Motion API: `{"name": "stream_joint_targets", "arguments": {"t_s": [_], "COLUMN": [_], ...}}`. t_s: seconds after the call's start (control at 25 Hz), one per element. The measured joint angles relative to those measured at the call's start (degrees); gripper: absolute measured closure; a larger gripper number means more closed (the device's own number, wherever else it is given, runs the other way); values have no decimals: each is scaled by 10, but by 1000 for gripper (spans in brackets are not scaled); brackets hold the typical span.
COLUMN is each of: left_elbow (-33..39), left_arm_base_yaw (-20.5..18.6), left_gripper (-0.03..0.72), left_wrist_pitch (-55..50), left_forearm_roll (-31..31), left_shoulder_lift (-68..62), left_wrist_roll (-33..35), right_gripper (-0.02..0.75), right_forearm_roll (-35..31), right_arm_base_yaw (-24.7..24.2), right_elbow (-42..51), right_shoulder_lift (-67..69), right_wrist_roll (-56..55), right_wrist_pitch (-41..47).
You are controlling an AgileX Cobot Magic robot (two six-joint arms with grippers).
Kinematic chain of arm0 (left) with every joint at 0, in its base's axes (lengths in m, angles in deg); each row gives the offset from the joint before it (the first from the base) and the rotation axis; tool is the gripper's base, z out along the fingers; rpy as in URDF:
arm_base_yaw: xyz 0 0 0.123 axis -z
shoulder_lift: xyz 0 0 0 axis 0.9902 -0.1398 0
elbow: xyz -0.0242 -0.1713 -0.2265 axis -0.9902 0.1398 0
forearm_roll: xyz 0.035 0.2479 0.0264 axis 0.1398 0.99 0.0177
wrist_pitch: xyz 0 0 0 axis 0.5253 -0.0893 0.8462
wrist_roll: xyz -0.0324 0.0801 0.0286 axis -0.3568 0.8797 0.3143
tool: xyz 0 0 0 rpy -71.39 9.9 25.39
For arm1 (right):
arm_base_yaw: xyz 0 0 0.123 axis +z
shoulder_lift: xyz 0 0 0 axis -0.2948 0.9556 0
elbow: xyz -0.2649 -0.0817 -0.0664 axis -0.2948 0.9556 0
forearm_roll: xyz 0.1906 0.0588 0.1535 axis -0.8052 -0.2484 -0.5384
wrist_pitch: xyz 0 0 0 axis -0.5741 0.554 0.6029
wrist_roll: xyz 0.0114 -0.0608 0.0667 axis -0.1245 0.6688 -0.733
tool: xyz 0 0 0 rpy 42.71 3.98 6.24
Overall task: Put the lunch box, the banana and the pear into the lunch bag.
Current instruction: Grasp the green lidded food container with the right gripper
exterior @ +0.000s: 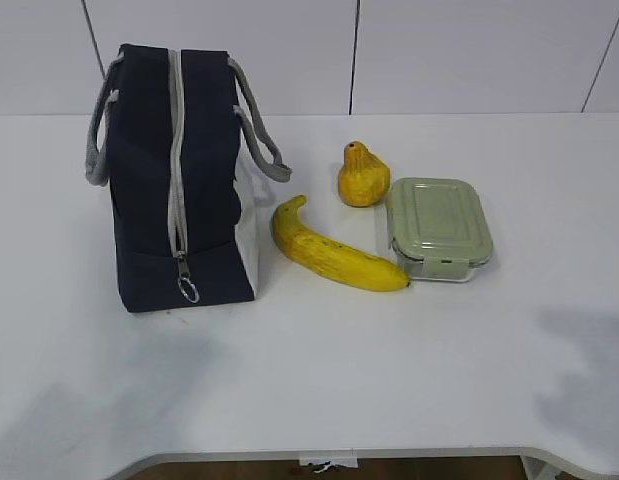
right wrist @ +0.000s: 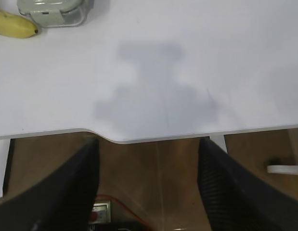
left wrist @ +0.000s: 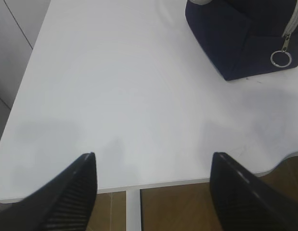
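Navy fabric lunch bag [exterior: 179, 175] at nine o'clock looks zipped; unopened, nothing fits. Both grippers, left gripper [left wrist: 153, 166] and right gripper [right wrist: 149, 149], gape empty.

Matt navy cloth lunch bag [exterior: 154, 180] with metal ring pull [left wrist: 279, 58]; smooth white table [exterior: 319, 350].

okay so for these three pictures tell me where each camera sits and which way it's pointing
Exterior: front of the table, slanting down at lunch bag, banana, pear, lunch box; no robot parts.
Left wrist: above the near edge, open left gripper; shares the bag.
Right wrist: near edge, open right gripper; shares banana, lunch box.
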Motion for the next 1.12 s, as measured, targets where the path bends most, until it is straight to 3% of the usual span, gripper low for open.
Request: {"name": "stream_joint_targets", "arguments": {"t_s": [0.2, 0.48, 0.84, 0.96, 1.12], "left_elbow": [0, 0, 0, 0, 0], "left_arm_base_yaw": [0, 0, 0, 0, 0], "left_gripper": [132, 132, 132, 132, 132], "left_wrist_pitch": [0, 0, 0, 0, 0], "left_forearm_roll": [0, 0, 0, 0, 0], "left_shoulder_lift": [0, 0, 0, 0, 0], "left_wrist_roll": [0, 0, 0, 0, 0], "right_gripper": [242, 243, 243, 243, 243], "right_forearm_roll": [-11, -87, -203, -258, -337], "right_arm_base_yaw": [0, 0, -1, -29, -100], "right_elbow": [-20, -30, -119, -167, -216], "right_shoulder_lift": [111, 253, 463, 534, 615], "right_wrist_roll": [0, 9, 140, 203, 300], "right_wrist_pitch": [-41, -118, -148, -112, -51]}}
